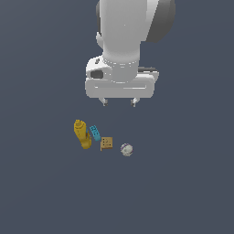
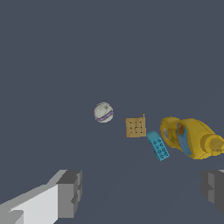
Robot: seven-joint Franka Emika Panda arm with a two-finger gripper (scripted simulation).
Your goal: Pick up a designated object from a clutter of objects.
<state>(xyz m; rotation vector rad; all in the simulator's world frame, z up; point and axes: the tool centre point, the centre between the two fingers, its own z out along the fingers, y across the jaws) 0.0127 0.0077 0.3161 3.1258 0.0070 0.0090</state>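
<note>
The grey-white ball (image 1: 126, 149) lies on the dark floor at the exterior view's right end of the clutter; it also shows in the wrist view (image 2: 103, 112). To its left are the tan dotted cube (image 1: 106, 143) (image 2: 135, 127), the blue studded brick (image 1: 95, 132) (image 2: 158, 145) and the yellow bottle-like shape (image 1: 82, 134) (image 2: 190, 137). My gripper (image 1: 119, 102) (image 2: 142, 190) hangs open and empty, well above and behind the items. Its two fingertips (image 2: 70, 192) stand wide apart.
The dark grey floor (image 1: 183, 183) spreads all around the four items. The white arm (image 1: 128, 36) fills the upper middle of the exterior view.
</note>
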